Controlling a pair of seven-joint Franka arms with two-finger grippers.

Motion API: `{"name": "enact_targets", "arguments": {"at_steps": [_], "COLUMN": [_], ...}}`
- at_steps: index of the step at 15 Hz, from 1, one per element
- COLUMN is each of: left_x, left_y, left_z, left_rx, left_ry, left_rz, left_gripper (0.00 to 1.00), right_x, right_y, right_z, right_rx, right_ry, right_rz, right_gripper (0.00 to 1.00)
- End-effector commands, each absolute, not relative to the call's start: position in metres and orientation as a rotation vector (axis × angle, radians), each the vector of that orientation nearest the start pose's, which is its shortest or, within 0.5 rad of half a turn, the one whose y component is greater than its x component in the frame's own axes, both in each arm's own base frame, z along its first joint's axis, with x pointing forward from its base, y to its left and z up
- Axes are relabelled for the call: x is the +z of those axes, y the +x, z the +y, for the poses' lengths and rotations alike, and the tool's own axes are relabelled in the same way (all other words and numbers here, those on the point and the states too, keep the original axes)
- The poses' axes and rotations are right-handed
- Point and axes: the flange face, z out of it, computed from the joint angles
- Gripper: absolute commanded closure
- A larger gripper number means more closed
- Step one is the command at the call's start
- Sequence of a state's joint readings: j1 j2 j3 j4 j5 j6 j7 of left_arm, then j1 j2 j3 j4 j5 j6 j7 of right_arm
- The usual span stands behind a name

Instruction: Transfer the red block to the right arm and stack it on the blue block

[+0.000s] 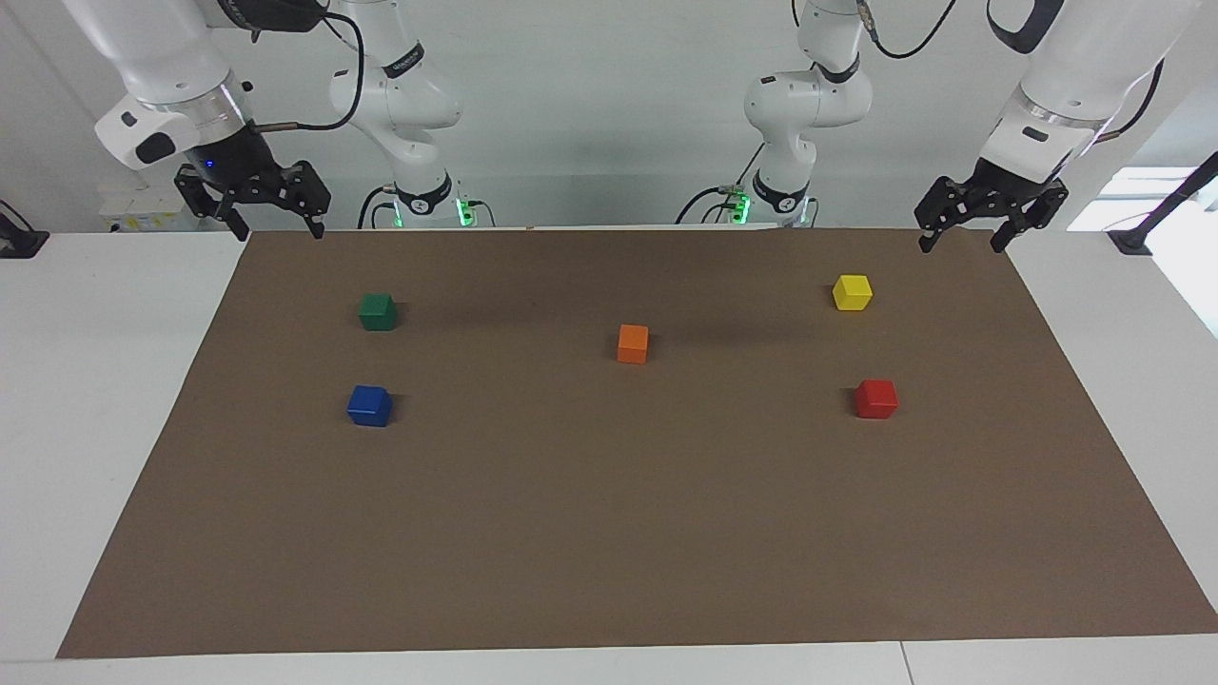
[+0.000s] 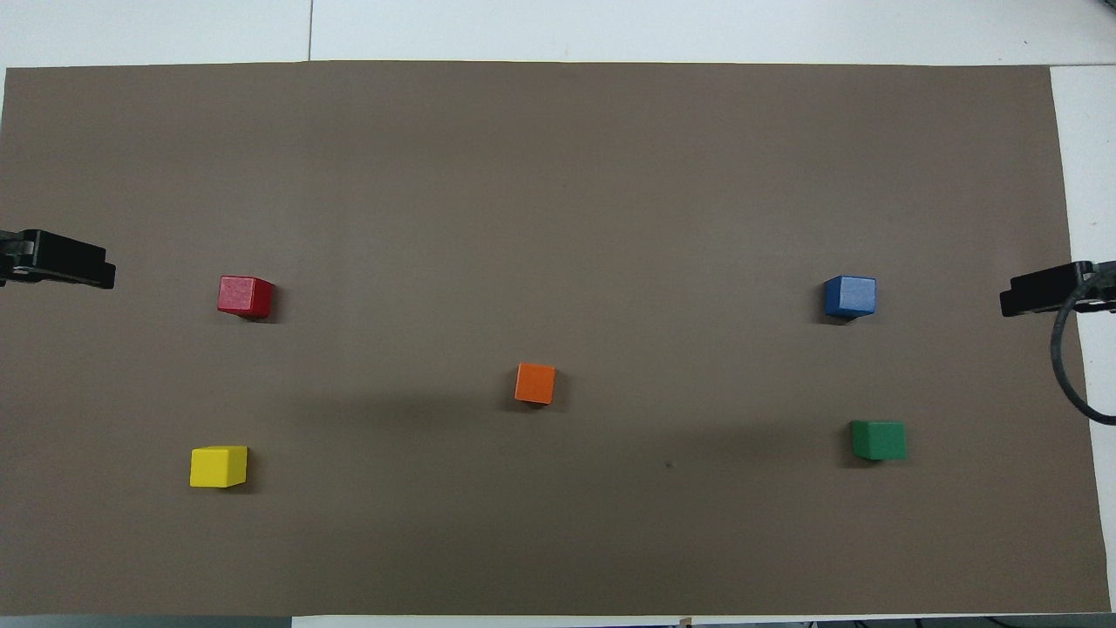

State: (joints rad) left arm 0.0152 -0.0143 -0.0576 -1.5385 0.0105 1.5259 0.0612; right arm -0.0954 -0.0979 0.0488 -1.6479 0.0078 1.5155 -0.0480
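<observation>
Lying well apart from both spread-fingered grippers: left gripper (image 1: 961,240), right gripper (image 1: 276,228), red block (image 1: 875,399), untouched.

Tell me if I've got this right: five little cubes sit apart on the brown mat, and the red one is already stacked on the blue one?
Not quite. Five cubes do sit apart, but the red block lies alone on the brown mat at the left arm's end, with the blue block at the right arm's end. Nothing is stacked, as the facing view shows.

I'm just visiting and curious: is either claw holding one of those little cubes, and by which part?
Nothing is held. The left claw and right claw both hang open and empty above opposite sides of the brown mat.
</observation>
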Motion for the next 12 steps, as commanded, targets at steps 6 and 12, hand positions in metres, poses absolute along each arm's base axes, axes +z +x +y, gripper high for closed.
{"name": "enact_targets", "arguments": {"at_steps": [6,12], "left_x": [0.644,0.615], "left_y": [0.539,0.545], "left_z": [-0.019,0.004], "left_rx": [-0.031,-0.145], "left_ry": [-3.145,-3.140], "left_rz": [0.114,0.009], "left_gripper": [0.00,0.00], "right_x": [0.639,0.639], "right_y": [0.519,0.519], "right_z": [-0.028,-0.027], "right_rx": [0.028,0.028], "right_ry": [-3.155,-3.154], "right_rz": [0.018,0.015], "right_gripper": [0.00,0.00]}}
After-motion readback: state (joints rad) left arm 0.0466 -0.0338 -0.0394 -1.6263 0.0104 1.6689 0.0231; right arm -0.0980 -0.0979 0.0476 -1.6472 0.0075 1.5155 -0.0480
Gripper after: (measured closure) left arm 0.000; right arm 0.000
